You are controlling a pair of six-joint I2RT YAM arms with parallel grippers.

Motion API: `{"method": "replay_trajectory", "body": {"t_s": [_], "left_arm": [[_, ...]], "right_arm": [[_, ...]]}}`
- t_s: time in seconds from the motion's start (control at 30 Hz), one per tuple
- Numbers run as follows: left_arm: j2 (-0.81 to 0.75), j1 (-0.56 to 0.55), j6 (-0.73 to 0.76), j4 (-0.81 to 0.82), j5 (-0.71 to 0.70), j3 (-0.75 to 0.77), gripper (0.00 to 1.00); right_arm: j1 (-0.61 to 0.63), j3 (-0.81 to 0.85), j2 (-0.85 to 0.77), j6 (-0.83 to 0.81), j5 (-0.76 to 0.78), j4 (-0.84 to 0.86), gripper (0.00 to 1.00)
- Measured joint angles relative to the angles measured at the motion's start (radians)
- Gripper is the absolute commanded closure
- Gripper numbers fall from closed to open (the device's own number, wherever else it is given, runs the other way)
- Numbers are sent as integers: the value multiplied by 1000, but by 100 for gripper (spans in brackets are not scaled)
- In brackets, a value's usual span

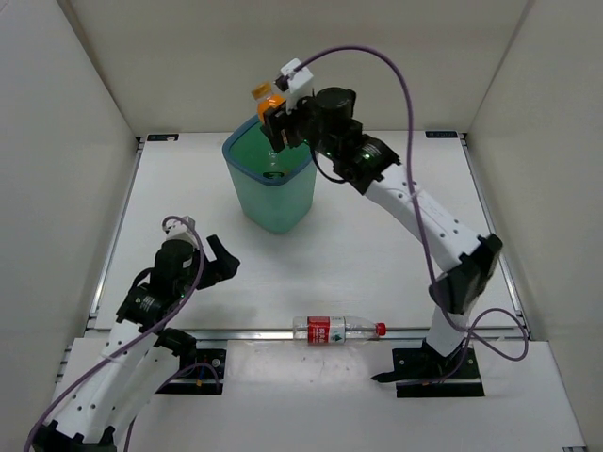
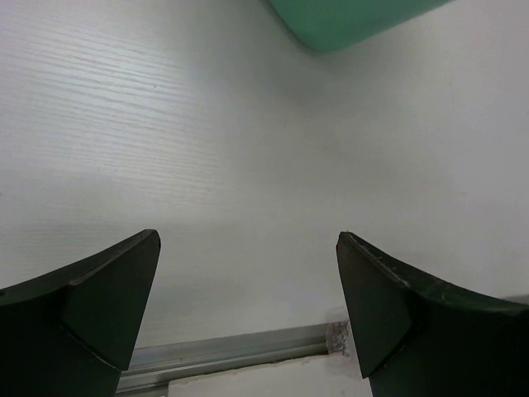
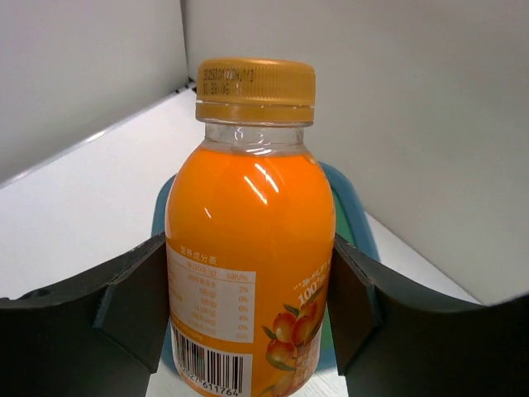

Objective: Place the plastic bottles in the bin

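Observation:
My right gripper (image 1: 273,118) is shut on a stubby orange bottle (image 3: 248,240) with an orange cap and holds it above the far rim of the teal bin (image 1: 273,202). In the right wrist view the bin's blue rim (image 3: 351,207) shows behind the bottle. The orange bottle also shows in the top view (image 1: 265,97). A clear bottle with a red label and red cap (image 1: 337,329) lies on its side on the rail at the table's near edge. My left gripper (image 1: 219,258) is open and empty over bare table at the near left. The bin's base (image 2: 347,18) shows in the left wrist view.
White walls enclose the table on the left, back and right. A metal rail (image 1: 254,332) runs along the near edge, also in the left wrist view (image 2: 231,351). Something dark lies in the bin's bottom (image 1: 274,173); I cannot tell what.

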Motion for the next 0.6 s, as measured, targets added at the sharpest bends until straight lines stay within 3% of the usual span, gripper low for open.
{"method": "replay_trajectory", "body": {"t_s": [0.1, 0.17, 0.23, 0.43, 0.6], "left_arm": [[50, -23, 55, 16, 44, 0, 1], [103, -57, 97, 14, 63, 9, 2], [159, -90, 144, 4, 79, 32, 1], [224, -104, 245, -1, 113, 99, 1], [313, -173, 321, 2, 142, 191, 1]], "right_arm": [[-9, 31, 107, -1, -9, 11, 37], [-18, 11, 153, 13, -23, -2, 16], [-30, -9, 182, 35, -39, -29, 1], [-66, -33, 179, 74, -36, -70, 1], [-45, -162, 36, 78, 40, -66, 1]]}}
